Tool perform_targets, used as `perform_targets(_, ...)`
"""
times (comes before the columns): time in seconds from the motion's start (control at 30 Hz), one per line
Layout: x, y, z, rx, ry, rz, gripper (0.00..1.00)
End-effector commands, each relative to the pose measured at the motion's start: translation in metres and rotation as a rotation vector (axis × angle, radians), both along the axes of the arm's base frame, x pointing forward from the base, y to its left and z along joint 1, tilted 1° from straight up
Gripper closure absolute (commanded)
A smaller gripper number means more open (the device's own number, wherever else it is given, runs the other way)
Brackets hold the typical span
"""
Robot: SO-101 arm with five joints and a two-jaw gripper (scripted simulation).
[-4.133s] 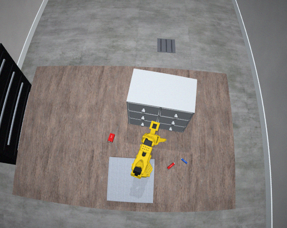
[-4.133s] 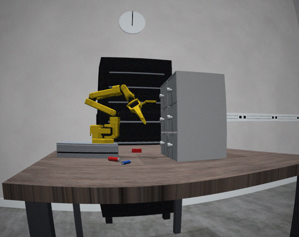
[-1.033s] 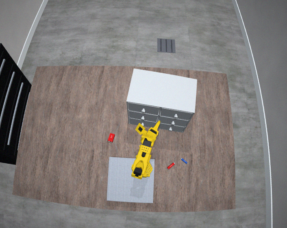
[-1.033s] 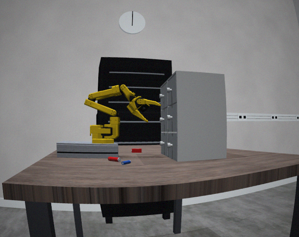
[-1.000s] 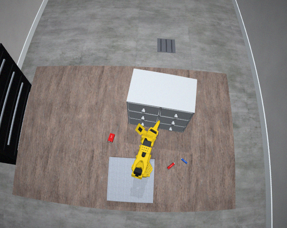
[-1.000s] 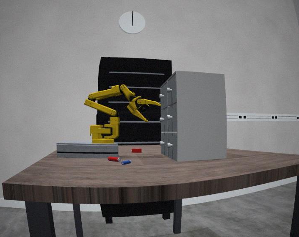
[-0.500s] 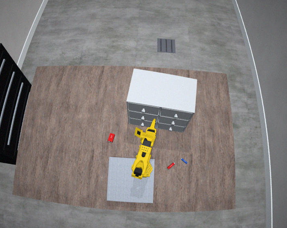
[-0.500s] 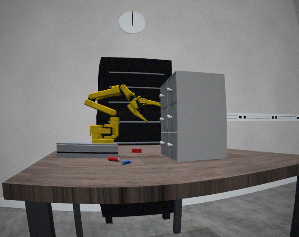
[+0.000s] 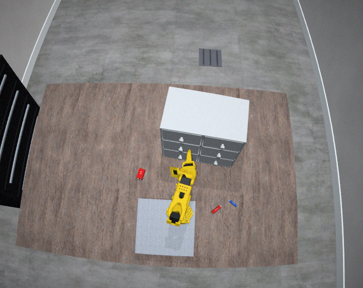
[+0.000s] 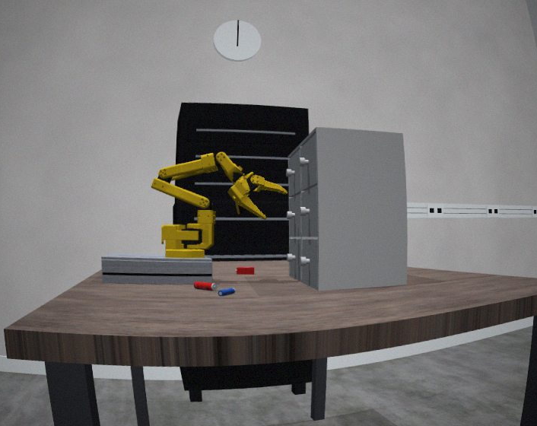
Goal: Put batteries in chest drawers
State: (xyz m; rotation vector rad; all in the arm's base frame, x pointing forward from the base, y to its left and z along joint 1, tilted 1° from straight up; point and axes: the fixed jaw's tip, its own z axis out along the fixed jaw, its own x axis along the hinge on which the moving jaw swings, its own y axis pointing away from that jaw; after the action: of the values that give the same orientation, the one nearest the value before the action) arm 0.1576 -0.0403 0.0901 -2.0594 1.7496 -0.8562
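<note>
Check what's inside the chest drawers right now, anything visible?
Nothing visible: all six drawers of the chest are shut, so their insides are hidden. Both cylindrical batteries and the red block lie on the table. The gripper is open, empty.
</note>
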Motion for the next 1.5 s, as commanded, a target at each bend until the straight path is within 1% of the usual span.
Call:
perform_targets(0.0, 0.0019, 0.0009, 0.0023, -0.063, -0.005, 0.086, 0.5)
perform_targets(0.23, 0.0024, 0.0005, 0.0028, -0.17, 0.019, 0.223, 0.5)
perform_targets(0.3, 0.0024, 0.0005, 0.0028, -0.17, 0.019, 0.223, 0.5)
perform_targets(0.8, 0.0041, 0.0002, 0.0042, -0.399, 0.069, 0.515, 0.5)
perform_targets(0.87, 0.0041, 0.0002, 0.0042, -0.399, 0.069, 0.515, 0.5)
perform_targets(1.37, 0.0063, 0.0007, 0.0059, -0.63, 0.116, 0.807, 0.5)
perform_targets(1.43, 0.0063, 0.0007, 0.0059, -0.63, 0.116, 0.807, 0.5)
perform_targets(1.47, 0.0065, 0.0007, 0.006, -0.645, 0.119, 0.827, 0.5)
